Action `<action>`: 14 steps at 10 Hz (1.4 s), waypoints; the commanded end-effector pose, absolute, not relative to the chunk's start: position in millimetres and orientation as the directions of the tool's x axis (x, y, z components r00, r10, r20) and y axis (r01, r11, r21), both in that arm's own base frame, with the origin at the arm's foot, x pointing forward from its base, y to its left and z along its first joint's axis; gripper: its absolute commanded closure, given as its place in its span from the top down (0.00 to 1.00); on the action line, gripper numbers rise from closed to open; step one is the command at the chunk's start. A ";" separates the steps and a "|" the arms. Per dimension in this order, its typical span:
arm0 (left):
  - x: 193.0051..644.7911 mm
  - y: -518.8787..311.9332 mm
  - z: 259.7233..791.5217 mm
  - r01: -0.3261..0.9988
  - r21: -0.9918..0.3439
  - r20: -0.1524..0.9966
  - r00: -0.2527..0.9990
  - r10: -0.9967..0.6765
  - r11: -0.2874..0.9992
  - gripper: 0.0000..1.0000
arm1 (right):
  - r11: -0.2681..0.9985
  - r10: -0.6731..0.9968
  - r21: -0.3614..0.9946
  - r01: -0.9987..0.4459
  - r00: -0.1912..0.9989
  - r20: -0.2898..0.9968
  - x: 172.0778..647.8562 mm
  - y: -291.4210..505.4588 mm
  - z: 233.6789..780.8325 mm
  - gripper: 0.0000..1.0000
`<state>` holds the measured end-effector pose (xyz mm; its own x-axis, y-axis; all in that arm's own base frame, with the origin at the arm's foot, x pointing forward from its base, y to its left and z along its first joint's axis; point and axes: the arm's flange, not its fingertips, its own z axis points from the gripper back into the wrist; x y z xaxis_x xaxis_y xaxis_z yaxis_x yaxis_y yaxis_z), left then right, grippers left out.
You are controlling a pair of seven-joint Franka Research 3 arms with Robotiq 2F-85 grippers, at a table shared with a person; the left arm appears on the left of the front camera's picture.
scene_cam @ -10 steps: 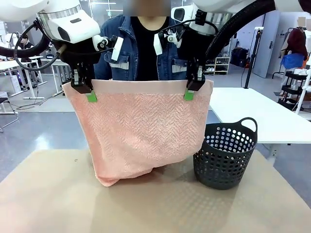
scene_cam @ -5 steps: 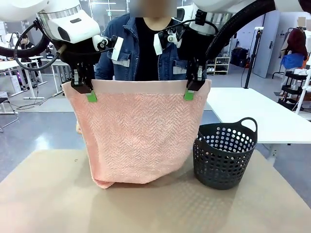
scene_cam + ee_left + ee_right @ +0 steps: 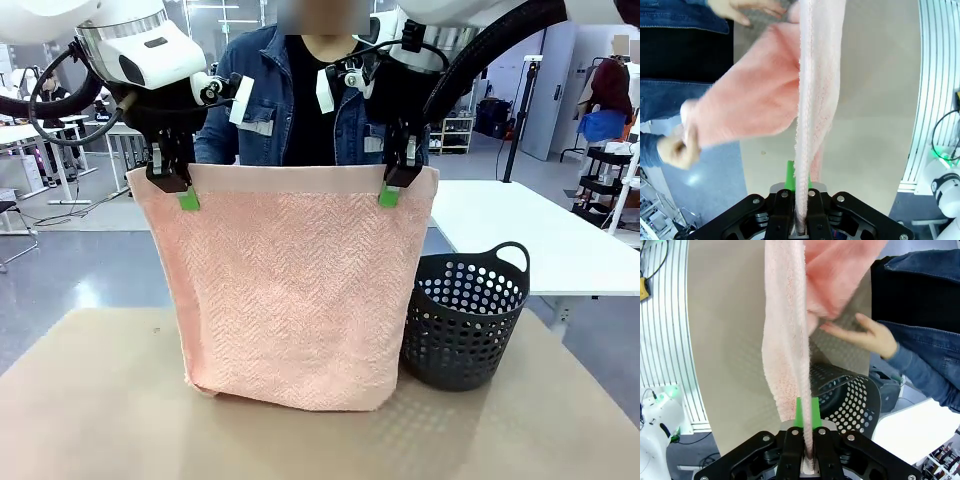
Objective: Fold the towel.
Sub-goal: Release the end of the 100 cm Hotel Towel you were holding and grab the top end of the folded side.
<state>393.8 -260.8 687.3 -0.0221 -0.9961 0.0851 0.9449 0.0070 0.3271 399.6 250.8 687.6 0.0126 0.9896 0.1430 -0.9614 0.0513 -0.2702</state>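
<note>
Towel hangs as a flat sheet just beside the dark grey perforated basket, on the basket's robot-left side. Smooth hem band is on top, well above the basket's rim. Bottom edge is down on the tan table, about level with the basket's base. Towel's near edge overlaps the basket's rim in the front view; can't tell if they touch.

Left gripper: jaws clamped on the hem corner farthest from the basket, green pad against the cloth. Right gripper: jaws clamped on the hem corner above the basket's handle side, same pinch. Both wrist views show the towel edge running straight into the closed fingers.

Person stands behind the towel, on the far side of the basket. Left wrist view: person's fist is bunched on a loose rear flap of the towel. Right wrist view: person's open hand, fingers spread, lies against the rear flap just above the basket's rim.
</note>
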 end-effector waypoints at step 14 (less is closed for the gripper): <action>394.0 -258.4 688.5 0.944 0.330 0.081 -0.026 -0.996 0.002 0.00 | 0.042 0.990 -0.267 -0.963 0.004 0.141 398.8 249.4 689.0 0.00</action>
<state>393.8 -260.8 687.4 -0.0221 -0.9961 0.0851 0.9449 0.0070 0.3272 399.6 250.8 687.6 0.0126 0.9896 0.1430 -0.9614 0.0513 -0.2702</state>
